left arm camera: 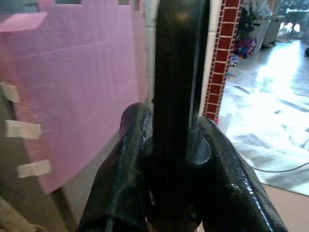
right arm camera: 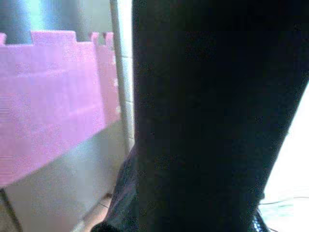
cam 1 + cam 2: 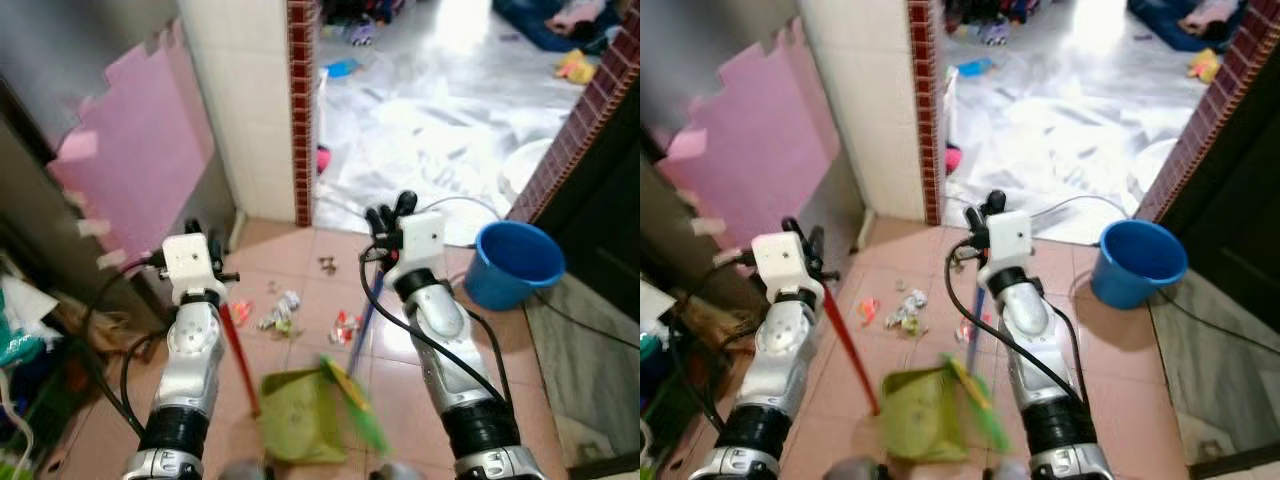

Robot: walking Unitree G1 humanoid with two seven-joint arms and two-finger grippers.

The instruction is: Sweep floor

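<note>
In the left eye view the left claw held the red handle of the green dustpan, and the right claw held the blue handle of the broom, whose green-and-yellow bristles lay at the dustpan's mouth on the pink tile floor. The scattered litter lay ahead of both tools, between the two handles and toward the doorway, somewhat nearer the dustpan side, so the judgement was that the broom would have to reach out past the scraps and draw them back toward the pan. Both handles sloped from the claws down toward the robot, their long axes running roughly fore and aft. A blue bucket stood to the right, well apart from the litter. The right eye view gave the same layout, with a further scrap lying just beside the broom's handle. In the left wrist view the two fingers were clenched around a dark rod, the dustpan's handle, with a pink foam mat behind it. The right wrist view was dark and very close; a thick dark shaft ran through it, evidently the broom's handle in that claw's grasp, though the fingers themselves could hardly be made out.
</note>
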